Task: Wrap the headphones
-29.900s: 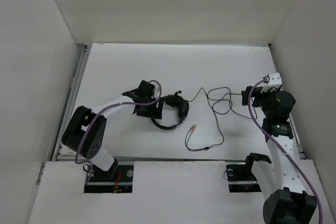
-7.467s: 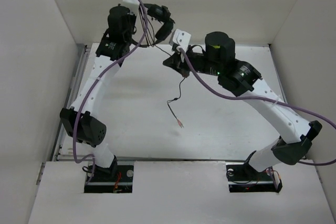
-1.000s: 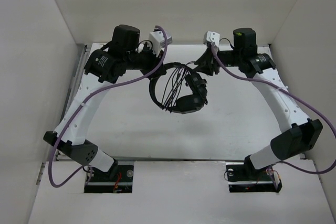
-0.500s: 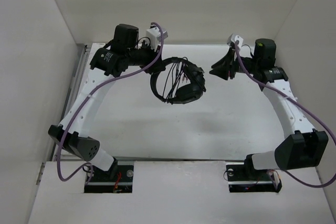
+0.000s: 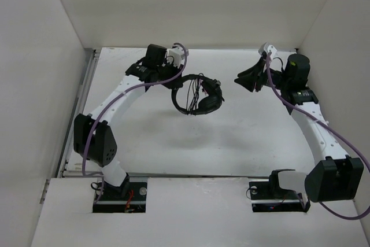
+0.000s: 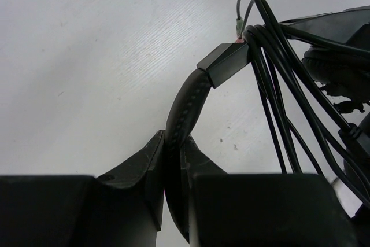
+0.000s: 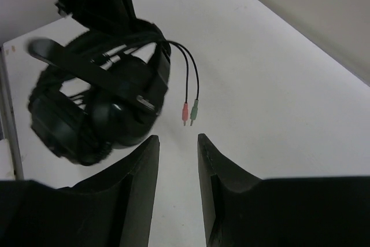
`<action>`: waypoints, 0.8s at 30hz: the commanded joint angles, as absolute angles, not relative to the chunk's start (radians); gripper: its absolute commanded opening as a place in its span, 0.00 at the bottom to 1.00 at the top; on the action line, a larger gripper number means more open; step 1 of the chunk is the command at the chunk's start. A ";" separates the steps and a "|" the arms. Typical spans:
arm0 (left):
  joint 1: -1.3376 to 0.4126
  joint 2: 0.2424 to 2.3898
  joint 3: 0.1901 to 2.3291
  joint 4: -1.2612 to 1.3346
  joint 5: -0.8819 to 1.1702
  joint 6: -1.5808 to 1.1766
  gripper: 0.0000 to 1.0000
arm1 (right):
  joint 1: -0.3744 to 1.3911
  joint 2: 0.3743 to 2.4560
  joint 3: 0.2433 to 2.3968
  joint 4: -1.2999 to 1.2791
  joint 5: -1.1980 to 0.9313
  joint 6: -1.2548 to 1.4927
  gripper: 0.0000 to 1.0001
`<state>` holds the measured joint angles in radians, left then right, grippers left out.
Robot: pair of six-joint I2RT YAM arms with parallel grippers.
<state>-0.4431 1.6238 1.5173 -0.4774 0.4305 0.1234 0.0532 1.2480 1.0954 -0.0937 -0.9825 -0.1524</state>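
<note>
The black headphones (image 5: 199, 98) hang over the middle of the white table, their thin cable wound in several loops around the headband. My left gripper (image 5: 175, 82) is shut on the headband (image 6: 184, 114), which runs up between its fingers (image 6: 176, 143) to the cable loops (image 6: 272, 85). The pink and green plugs (image 7: 189, 113) dangle free beside the ear cups (image 7: 98, 108). My right gripper (image 5: 241, 80) stands open to the right of the headphones, apart from them. Nothing lies between its fingers (image 7: 177, 143).
The white table (image 5: 173, 143) is boxed in by pale walls on the left (image 5: 40, 85), back and right. A metal rail (image 5: 84, 96) runs along the table's left edge. Purple arm cables (image 5: 133, 88) trail along both arms.
My right gripper has drawn back to the right, away from the headphones. My left arm has carried the headphones lower and slightly right, still holding the headband.
</note>
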 commanded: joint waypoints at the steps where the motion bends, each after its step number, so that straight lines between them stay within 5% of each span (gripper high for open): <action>1: -0.438 1.661 1.485 -0.275 0.367 0.055 0.00 | 0.064 1.200 1.063 0.051 -0.913 -0.078 0.39; 24: -0.392 2.123 1.703 -0.175 0.268 -0.054 0.02 | -0.004 1.146 0.973 0.083 -0.893 -0.094 0.39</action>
